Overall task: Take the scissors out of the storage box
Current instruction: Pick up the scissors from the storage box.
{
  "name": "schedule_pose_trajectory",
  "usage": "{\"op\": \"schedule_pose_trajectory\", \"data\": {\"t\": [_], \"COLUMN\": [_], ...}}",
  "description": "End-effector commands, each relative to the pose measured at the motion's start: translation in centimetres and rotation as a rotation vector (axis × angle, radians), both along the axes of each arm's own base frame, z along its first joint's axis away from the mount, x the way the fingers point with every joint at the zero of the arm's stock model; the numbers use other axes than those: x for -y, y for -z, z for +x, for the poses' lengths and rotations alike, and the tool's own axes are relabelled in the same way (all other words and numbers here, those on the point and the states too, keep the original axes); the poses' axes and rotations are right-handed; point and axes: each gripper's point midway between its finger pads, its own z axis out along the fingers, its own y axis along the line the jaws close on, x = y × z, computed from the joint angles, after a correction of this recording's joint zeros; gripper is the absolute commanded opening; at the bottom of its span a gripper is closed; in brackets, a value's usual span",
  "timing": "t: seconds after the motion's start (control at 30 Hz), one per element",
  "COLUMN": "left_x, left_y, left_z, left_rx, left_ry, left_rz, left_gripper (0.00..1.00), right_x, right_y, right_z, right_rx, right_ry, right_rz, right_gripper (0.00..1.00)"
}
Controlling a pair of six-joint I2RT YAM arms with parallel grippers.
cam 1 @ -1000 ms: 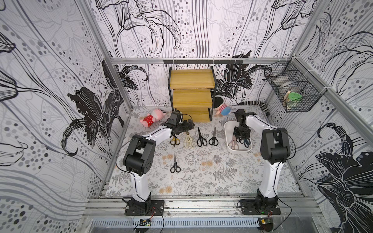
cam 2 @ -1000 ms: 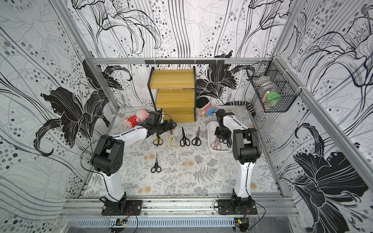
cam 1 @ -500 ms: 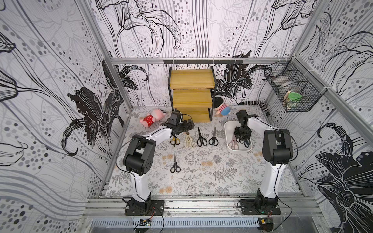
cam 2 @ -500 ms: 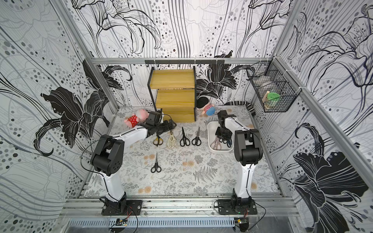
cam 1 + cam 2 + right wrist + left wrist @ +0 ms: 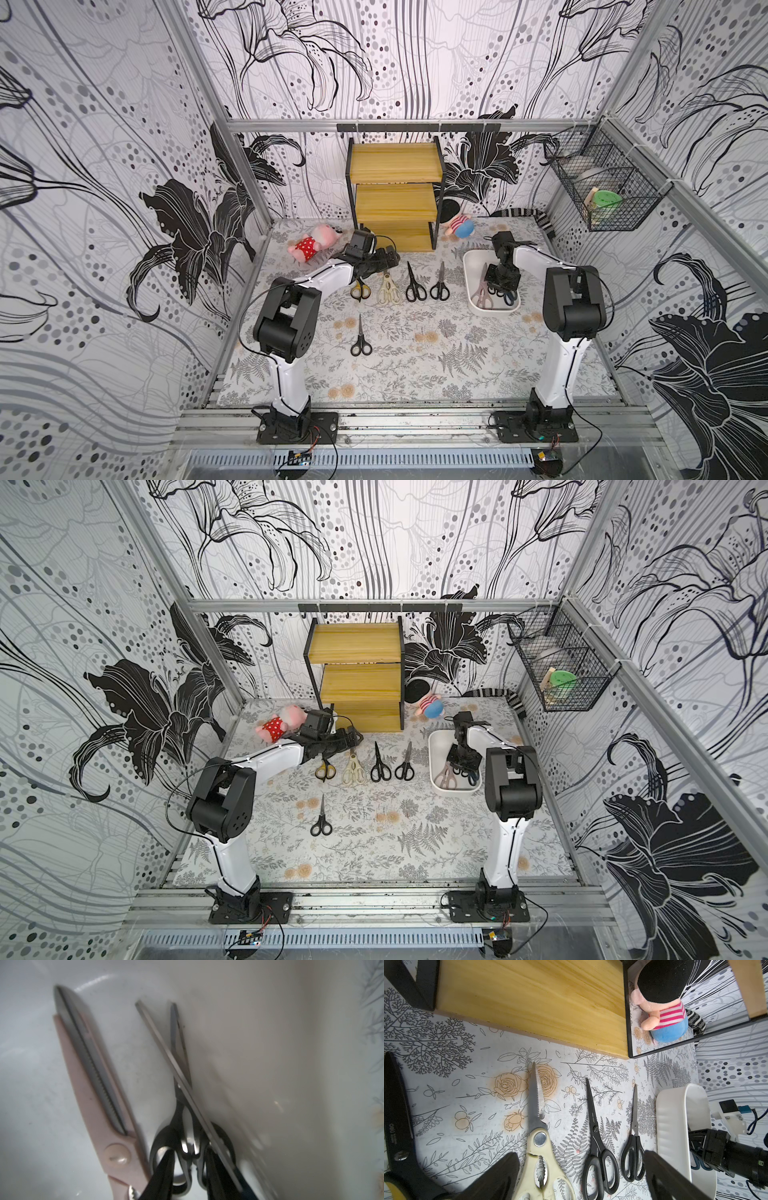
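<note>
Jaws of right gripper (image 5: 187, 1154) clamp black-handled scissors (image 5: 180, 1089) inside storage box (image 5: 470, 272), beside pink-handled scissors (image 5: 93, 1076); left gripper (image 5: 580, 1155) hangs open above cream-handled scissors (image 5: 537, 1140) on floral mat (image 5: 415, 353), at box's nine o'clock.

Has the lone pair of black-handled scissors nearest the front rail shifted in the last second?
No. The black-handled scissors lie on the same fern print of the floral table mat, blades toward the yellow wooden shelf, as before.

Both top views look down from high over the near edge, sharing the whole table (image 5: 415, 365). My left wrist camera sits low, facing right toward the storage box (image 5: 672, 1122); my right wrist camera looks closely inside it.
</note>
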Motion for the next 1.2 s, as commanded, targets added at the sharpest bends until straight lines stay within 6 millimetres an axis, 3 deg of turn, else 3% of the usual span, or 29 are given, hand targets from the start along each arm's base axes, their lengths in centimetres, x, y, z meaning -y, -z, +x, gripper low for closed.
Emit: {"op": "schedule_pose_trajectory", "data": {"t": [0.0, 0.37, 0.57, 0.7, 1.0, 1.17], "left_x": [0.1, -0.2, -0.2, -0.1, 0.1, 0.0], "left_y": [-1.2, -1.3, -1.5, -1.6, -1.7, -1.5], "left_z": [0.3, -0.1, 0.0, 0.1, 0.3, 0.2], "left_rx": [0.033, 0.033, 0.033, 0.036, 0.037, 0.032], "left_ry": [-0.002, -0.024, -0.027, -0.024, -0.017, -0.017], "left_rz": [0.004, -0.004, -0.008, -0.008, -0.013, -0.011], "left_gripper": [0.98, 0.98, 0.98, 0.98, 0.98, 0.98], "right_x": [0.0, -0.2, -0.2, -0.2, -0.7, -1.3], "right_y": [2.0, 4.7, 5.1, 4.4, 0.2, -0.7], "right_z": [-1.0, -2.2, -2.2, -1.7, 0.0, -0.4], "right_rx": [-0.055, -0.107, -0.113, -0.098, -0.030, -0.027], "right_ry": [0.012, 0.001, -0.012, -0.033, -0.075, -0.092], "right_rz": [0.019, 0.028, 0.028, 0.027, 0.051, 0.084], "right_gripper": [0.30, 0.27, 0.10, 0.00, 0.00, 0.00]}}
